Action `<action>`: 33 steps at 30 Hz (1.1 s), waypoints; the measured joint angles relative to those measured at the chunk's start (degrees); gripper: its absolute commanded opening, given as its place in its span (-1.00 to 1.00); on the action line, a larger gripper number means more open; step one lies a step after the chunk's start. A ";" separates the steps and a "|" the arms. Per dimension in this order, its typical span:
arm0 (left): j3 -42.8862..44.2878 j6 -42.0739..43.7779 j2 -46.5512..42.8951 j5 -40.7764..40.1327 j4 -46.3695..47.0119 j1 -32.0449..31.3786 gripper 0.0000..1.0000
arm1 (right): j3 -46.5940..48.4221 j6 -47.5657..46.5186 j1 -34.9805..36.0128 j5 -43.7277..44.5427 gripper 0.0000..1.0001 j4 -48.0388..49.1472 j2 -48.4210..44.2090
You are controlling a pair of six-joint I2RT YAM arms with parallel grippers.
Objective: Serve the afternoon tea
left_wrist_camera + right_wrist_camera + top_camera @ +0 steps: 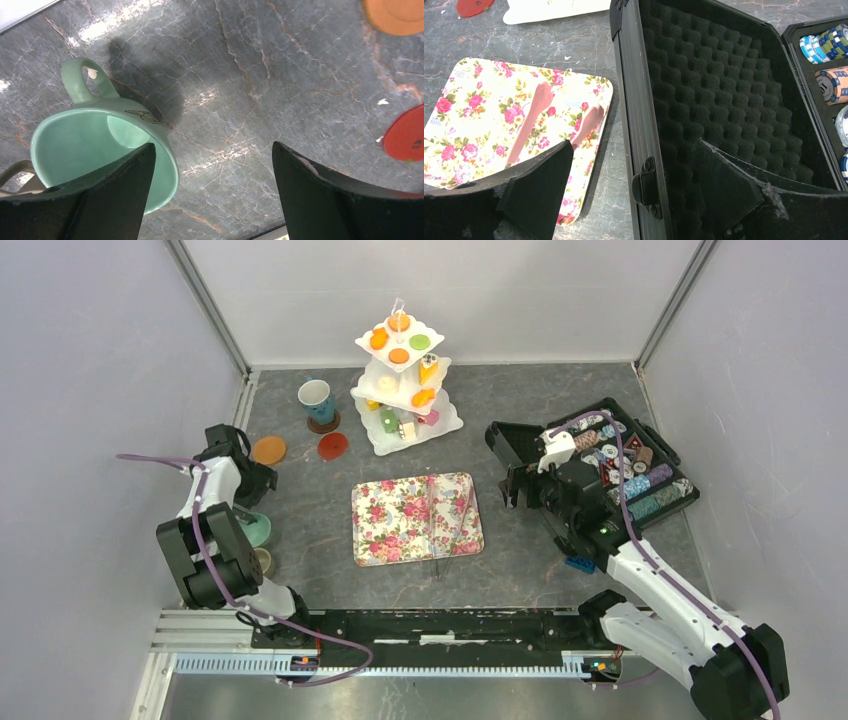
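Left claw (213,150) wide and empty above the worktop (280,65). Mint cup (75,145) stands upright, on no saucer, its rim partly behind one finger. Right claw (636,145) wide, empty, at the black case (724,75). Likely step: grasp the cup. Put one finger inside the rim and one outside, away from the handle, close gently, then lift straight toward the orange saucer (395,15).

The left fingers (260,480) hung over the grey tabletop (520,560), with a mint cup (256,531) just behind them toward the arm's base and an orange saucer (268,450) just ahead. Farther ahead, a teal cup (316,396) stood on a brown saucer (324,425). The right fingers (516,487) were just beside the raised lid of the open black case (625,475), with a floral tray (390,525) to their left.
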 measured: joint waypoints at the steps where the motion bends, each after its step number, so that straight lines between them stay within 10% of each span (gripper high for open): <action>1: -0.28 -0.59 0.55 -0.02 0.17 0.07 0.78 | 0.00 0.00 0.00 0.02 0.96 0.00 -0.17; 33: -4.22 -2.29 2.54 -0.52 2.71 -1.07 -0.62 | -0.35 0.20 0.00 0.61 0.96 -0.85 -1.46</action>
